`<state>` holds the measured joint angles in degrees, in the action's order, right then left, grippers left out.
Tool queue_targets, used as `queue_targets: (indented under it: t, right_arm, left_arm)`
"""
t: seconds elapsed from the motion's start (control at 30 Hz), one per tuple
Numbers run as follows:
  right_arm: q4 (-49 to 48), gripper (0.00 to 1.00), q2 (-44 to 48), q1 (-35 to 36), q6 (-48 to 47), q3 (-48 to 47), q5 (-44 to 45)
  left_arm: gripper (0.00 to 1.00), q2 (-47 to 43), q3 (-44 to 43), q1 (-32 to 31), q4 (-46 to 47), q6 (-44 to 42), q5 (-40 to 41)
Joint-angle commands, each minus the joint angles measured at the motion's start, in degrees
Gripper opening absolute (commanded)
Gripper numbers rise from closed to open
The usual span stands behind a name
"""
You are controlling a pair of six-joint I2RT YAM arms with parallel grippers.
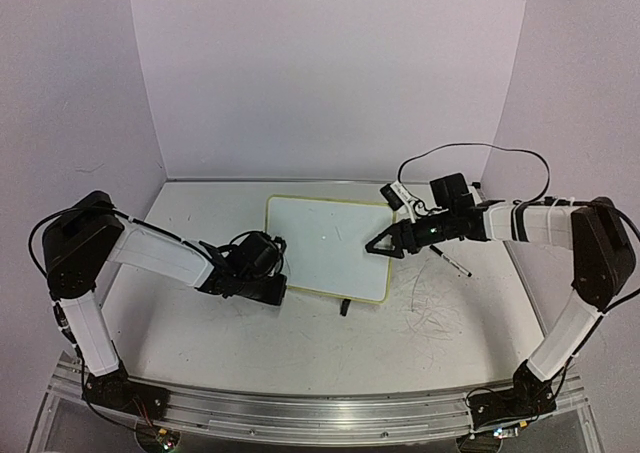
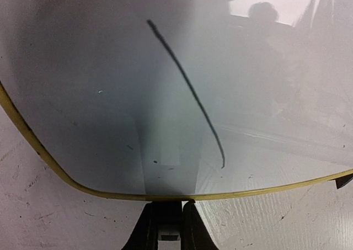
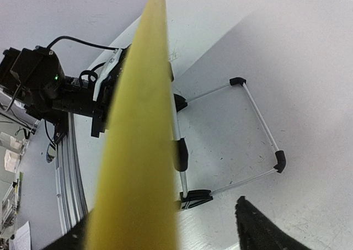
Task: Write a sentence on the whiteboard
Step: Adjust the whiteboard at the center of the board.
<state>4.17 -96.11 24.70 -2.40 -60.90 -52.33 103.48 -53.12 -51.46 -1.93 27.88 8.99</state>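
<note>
black ink amounts to one stroke point(image 2: 187, 84), so i judge the sentence barely begun. whiteboard point(image 1: 330, 248) sits mid-table; left claw point(image 2: 167, 206) clenched at its near rim, right claw point(image 1: 385, 243) released astride its right edge.

The small rectangular whiteboard point(image 1: 325, 243) has a smooth, glossy white face that mirrors light; its pale yellow rim point(image 3: 140, 150) looks like matt plastic. The white desk point(image 1: 200, 323) is dull and scuffed with grey marks. The grooved silver rail point(image 1: 320, 413) at its near edge is bare metal. The left arm's black fingers point(image 2: 144, 230) look like matt plastic
</note>
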Motion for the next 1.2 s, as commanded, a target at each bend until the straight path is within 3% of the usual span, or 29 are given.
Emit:
queue_targets:
  t: [0.0,0.33,0.4,0.5,0.53,0.77,0.9,1.03,1.17]
  right_arm:
    - [-1.65,0.92,1.94,-0.70,1.05,-2.67,3.48]
    - [-20.37,0.91,3.82,1.59,5.78,5.53,3.30]
    - [-21.35,0.91,3.45,3.06,5.76,4.81,5.08]
    - [-21.22,0.90,2.80,3.61,5.39,4.82,6.63]
    - [-21.22,0.90,2.30,3.65,5.10,4.97,6.94]
    - [-13.63,0.90,-1.29,3.76,-1.98,2.04,6.57]
    - [1.50,0.92,-1.76,5.98,-10.84,-3.00,9.60]
    - [0.51,0.91,-0.92,6.29,-13.52,-1.52,9.62]
    - [-8.73,0.92,3.12,6.26,-11.47,1.65,7.07]
  left_arm:
    - [0.00,-0.32,1.74,0.05,5.39,-0.27,0.45]
    - [0.01,-2.58,5.58,-1.41,9.38,1.50,-0.12]
    - [0.13,-2.82,5.56,-1.50,9.27,1.62,-0.49]
    - [0.42,-5.29,6.59,-1.54,9.05,1.89,-0.71]
    - [0.48,-6.83,6.94,-1.54,8.68,1.77,-0.56]
    - [0.76,-16.30,5.16,-1.36,-1.09,1.32,-0.93]
    - [0.82,-22.86,2.25,0.94,-5.11,1.00,-3.20]
    - [0.85,-23.66,-5.44,2.71,-4.99,0.13,-8.20]
    - [0.85,-20.88,-13.92,2.78,-1.31,-0.69,-12.21]
